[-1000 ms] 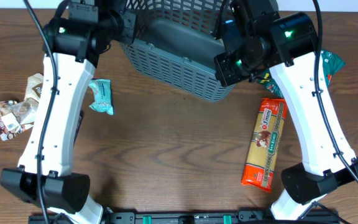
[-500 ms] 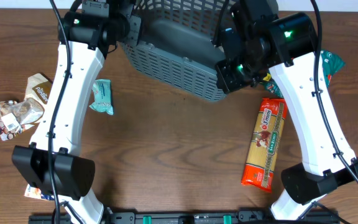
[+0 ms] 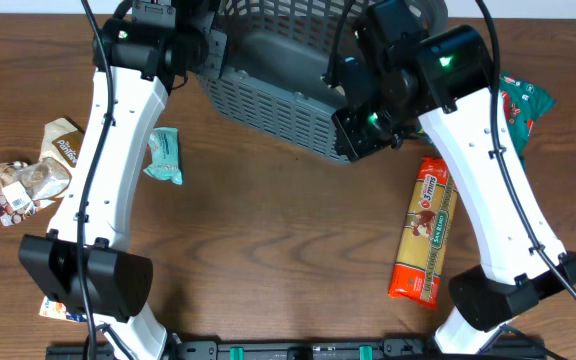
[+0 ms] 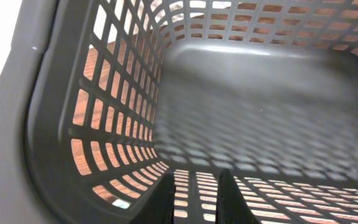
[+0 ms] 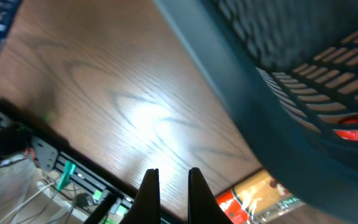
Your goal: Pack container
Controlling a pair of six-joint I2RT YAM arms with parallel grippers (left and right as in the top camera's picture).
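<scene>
My right arm is shifting left beside the container, which is tipping at the far edge of the counter. My left gripper is pinching narrowly on its wall; my right gripper is hanging closed and empty. Packets are lying outside and 0 are sitting inside, so all the packing is remaining.

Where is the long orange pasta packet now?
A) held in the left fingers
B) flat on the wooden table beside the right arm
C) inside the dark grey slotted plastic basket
B: the long orange pasta packet lies flat on the wooden table, outside the dark grey slotted plastic basket.
</scene>
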